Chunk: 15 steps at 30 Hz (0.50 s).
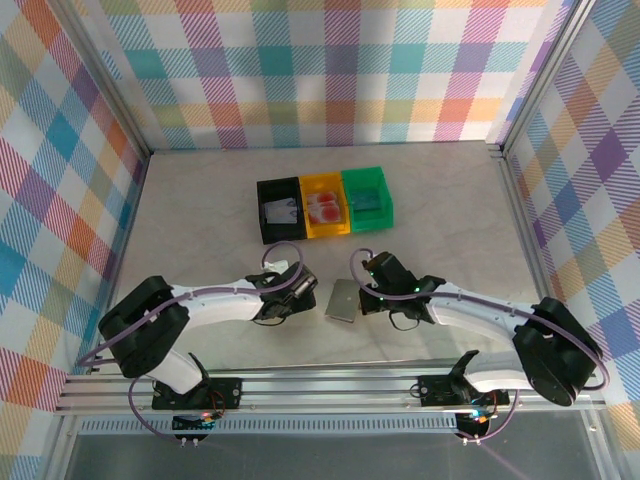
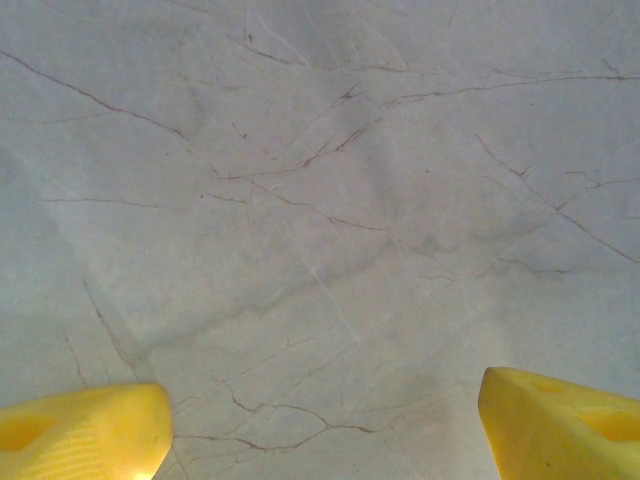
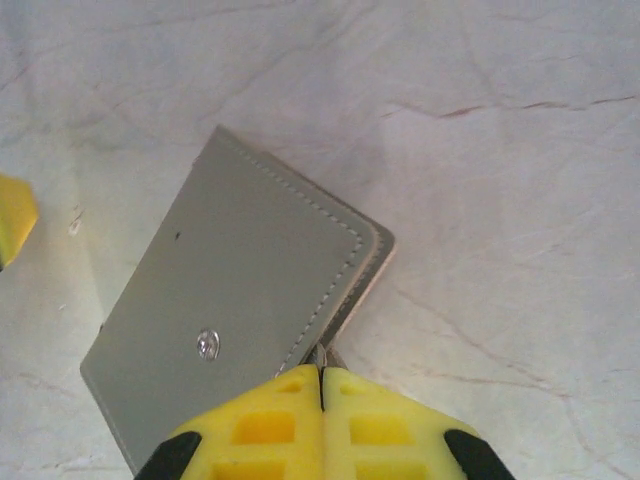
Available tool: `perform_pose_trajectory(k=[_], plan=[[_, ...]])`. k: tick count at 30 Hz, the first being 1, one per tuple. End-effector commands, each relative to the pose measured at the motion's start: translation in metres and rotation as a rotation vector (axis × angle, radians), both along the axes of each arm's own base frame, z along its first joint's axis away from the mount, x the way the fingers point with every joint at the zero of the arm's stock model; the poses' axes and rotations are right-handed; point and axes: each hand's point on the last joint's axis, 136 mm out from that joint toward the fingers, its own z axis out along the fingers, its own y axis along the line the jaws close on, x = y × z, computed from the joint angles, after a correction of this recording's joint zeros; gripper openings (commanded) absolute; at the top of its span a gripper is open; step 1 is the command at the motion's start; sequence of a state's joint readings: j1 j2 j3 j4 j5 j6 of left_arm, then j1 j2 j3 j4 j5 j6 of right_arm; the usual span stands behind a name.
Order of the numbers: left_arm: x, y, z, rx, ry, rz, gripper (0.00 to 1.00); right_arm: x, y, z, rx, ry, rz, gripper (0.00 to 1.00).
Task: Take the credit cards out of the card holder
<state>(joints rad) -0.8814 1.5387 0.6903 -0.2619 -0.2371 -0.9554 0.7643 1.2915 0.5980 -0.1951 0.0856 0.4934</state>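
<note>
Grey-brown card holder (image 3: 230,300): closed and flat on the table (image 2: 320,150), snap stud (image 3: 207,345) facing up; it lies between the two grippers, straight ahead of the right gripper (image 3: 320,385), with its stitched near edge running under those fingertips, and just to the right of the left gripper (image 2: 325,412)
Right gripper state: clenched, yellow fingers pressed together at the holder's edge; a thin sliver shows at their seam, and I cannot tell whether that is the holder's lip pinched between them
Left gripper state: released, fingers spread wide above bare table, nothing between them
Red credit cards (image 1: 325,207): lying in the yellow bin (image 1: 328,231), well beyond both grippers; a pale card seems to lie in the black bin (image 1: 280,236) and a teal one in the green bin (image 1: 370,221)
Step in hand: judged late in the task, since cards already sit in the bins and the right gripper works at the shut holder, probably to open or check it
Next move: would call for lifting the cover by its free edge while the left gripper comes in to pin the holder or draw out a card
Hidden: the holder's inside, so whether any card remains cannot be told; the bin contents are small and blurred from above
</note>
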Motion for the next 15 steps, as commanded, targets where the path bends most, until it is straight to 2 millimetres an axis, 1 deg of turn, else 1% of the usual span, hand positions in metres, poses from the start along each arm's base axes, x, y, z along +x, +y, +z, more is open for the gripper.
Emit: perform_pose_trajectory(k=[1,4,7,10,13,15], plan=[[-0.049,-0.062,-0.028,-0.347,0.266,-0.088,0.84,0.005,-0.002,-0.006,0.024,0.013,-0.006,0.00],[-0.049,-0.058,-0.016,-0.356,0.244,-0.079,0.84,0.014,-0.006,-0.005,0.032,0.000,-0.016,0.00],[-0.049,-0.052,-0.007,-0.351,0.223,-0.071,0.85,0.025,-0.014,-0.006,0.052,0.004,-0.044,0.01],[-0.049,-0.048,-0.001,-0.347,0.209,-0.067,0.85,0.032,-0.020,-0.007,0.058,0.013,-0.060,0.04],[-0.050,-0.043,0.002,-0.339,0.201,-0.062,0.85,0.035,-0.024,-0.008,0.045,0.021,-0.073,0.07],[-0.051,-0.041,0.004,-0.336,0.197,-0.062,0.86,0.035,-0.027,-0.008,0.042,0.024,-0.085,0.13]])
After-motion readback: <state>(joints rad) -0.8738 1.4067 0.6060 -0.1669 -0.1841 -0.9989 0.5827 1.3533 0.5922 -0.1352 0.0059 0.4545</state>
